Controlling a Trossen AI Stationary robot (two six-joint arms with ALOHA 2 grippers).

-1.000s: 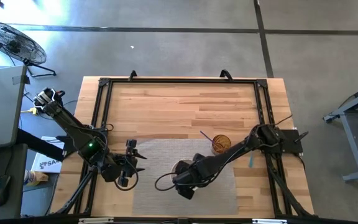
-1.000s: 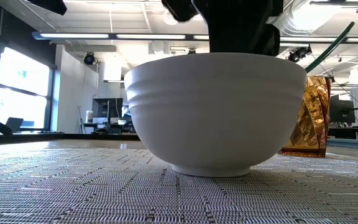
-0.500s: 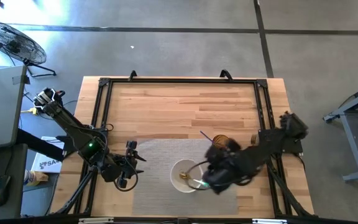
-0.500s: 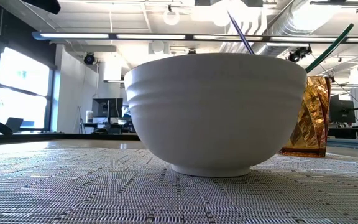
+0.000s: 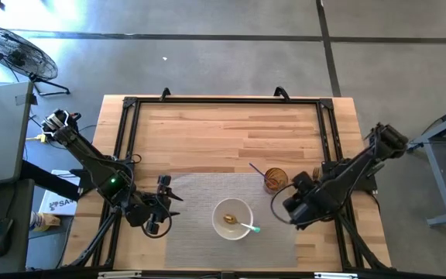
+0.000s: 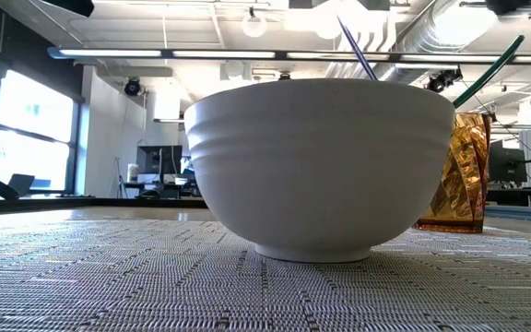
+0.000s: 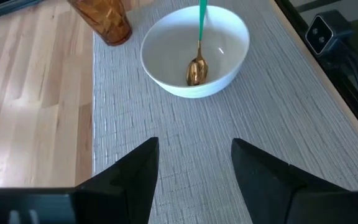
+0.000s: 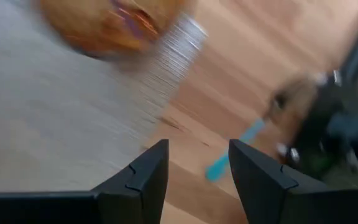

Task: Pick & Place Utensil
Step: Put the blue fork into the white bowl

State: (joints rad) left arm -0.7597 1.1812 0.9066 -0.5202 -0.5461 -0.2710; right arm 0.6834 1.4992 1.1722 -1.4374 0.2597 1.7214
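A white bowl [image 5: 232, 218] stands on the grey mat [image 5: 200, 232]; it fills the low view [image 6: 321, 166]. In it lies a spoon [image 7: 197, 59] with a gold head and a teal handle; the head is on the bowl's floor and the handle leans on the rim [image 5: 252, 229]. An amber cup [image 5: 276, 180] stands right of the bowl and beyond it, with a purple utensil [image 6: 358, 51] sticking out. My right gripper [image 5: 294, 209] is open right of the bowl, touching nothing [image 8: 197, 168]. My left gripper [image 5: 157, 213] waits open at the mat's left edge [image 7: 194, 168].
A blue utensil [image 8: 235, 149] lies on the bare wood right of the mat, near my right arm. A black frame [image 5: 223, 101] runs round the table top. The wooden far half [image 5: 223, 136] holds nothing.
My right gripper was over the bowl, hiding it. It has drawn back toward the table's right edge, and the arm has swung out with it. The spoon still lies in the bowl with its teal handle on the rim.
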